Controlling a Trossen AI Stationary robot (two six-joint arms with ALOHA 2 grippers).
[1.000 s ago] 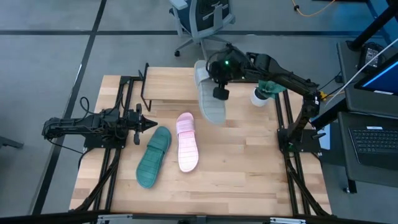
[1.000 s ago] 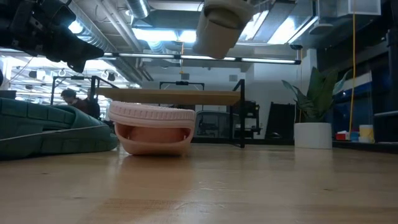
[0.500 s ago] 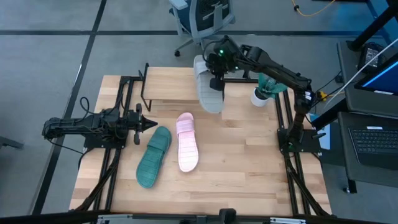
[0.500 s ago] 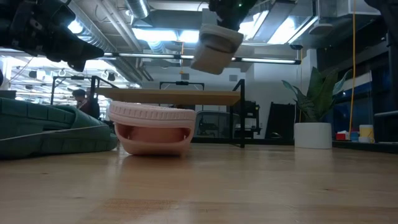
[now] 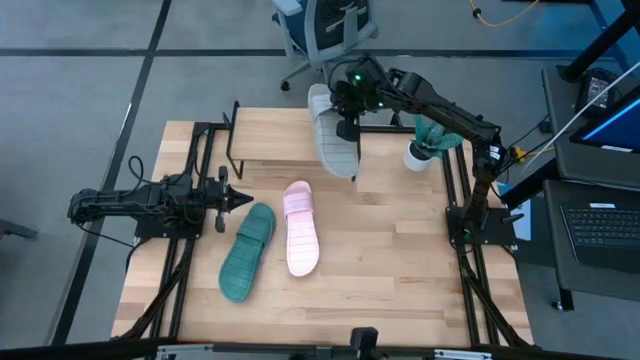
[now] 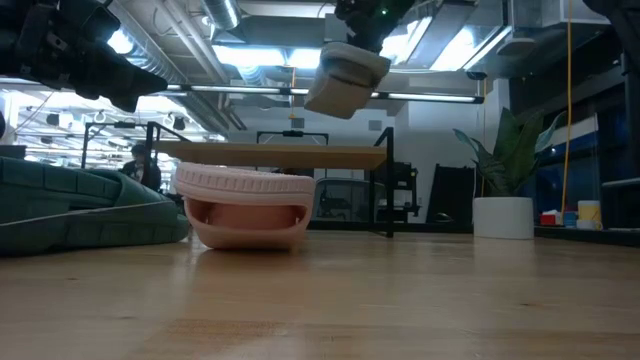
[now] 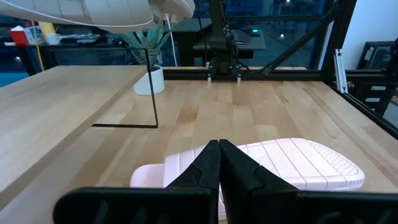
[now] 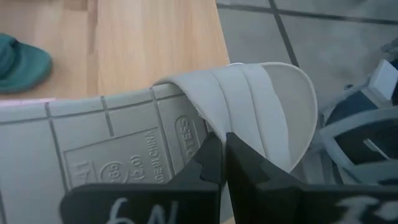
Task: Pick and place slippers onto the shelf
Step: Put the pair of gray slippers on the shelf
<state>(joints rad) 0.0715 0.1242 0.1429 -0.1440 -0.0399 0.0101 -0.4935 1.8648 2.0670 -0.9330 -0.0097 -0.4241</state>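
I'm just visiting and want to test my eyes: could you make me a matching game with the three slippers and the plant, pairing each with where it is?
Things:
1. grey slipper
2. pink slipper
3. teal slipper
4. potted plant

Places:
A. flat on the table, nearest the left arm
B. at the table's right edge
C. held up over the shelf by the right pincer
D. flat on the table, mid-table

Pairs: 1-C, 2-D, 3-A, 4-B

grey floor [image 5: 80, 90], office chair [image 5: 325, 30], potted plant [image 6: 505, 190]
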